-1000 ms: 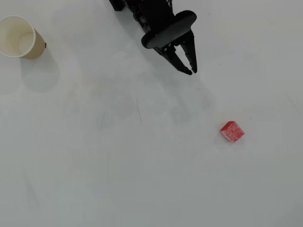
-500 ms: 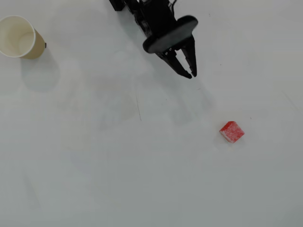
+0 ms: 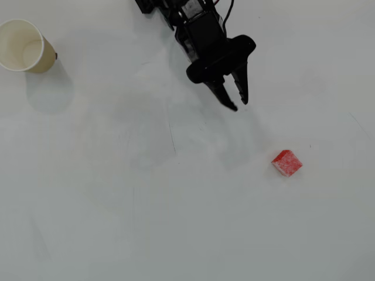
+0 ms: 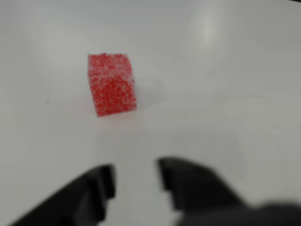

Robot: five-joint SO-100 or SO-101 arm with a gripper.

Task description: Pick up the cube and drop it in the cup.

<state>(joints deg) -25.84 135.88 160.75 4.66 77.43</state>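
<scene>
The small red cube (image 3: pixel 287 163) with a whitish speckled top lies on the white table at the right of the overhead view. In the wrist view the cube (image 4: pixel 112 84) sits ahead of the fingertips, up and left. My black gripper (image 3: pixel 239 105) hangs above the table up and left of the cube, well apart from it, its fingers slightly parted with nothing between them. The wrist view shows the same gap at my gripper (image 4: pixel 136 176). The beige cup (image 3: pixel 23 45) stands upright at the far top left, empty.
The white table (image 3: pixel 146 205) is bare apart from a thin dark scratch (image 3: pixel 171 136) near the middle. The arm's black body (image 3: pixel 193 23) comes in from the top edge.
The gripper has moved a little down and right toward the cube and turned slightly. Its fingers have parted a bit. Cube and cup have not moved.
</scene>
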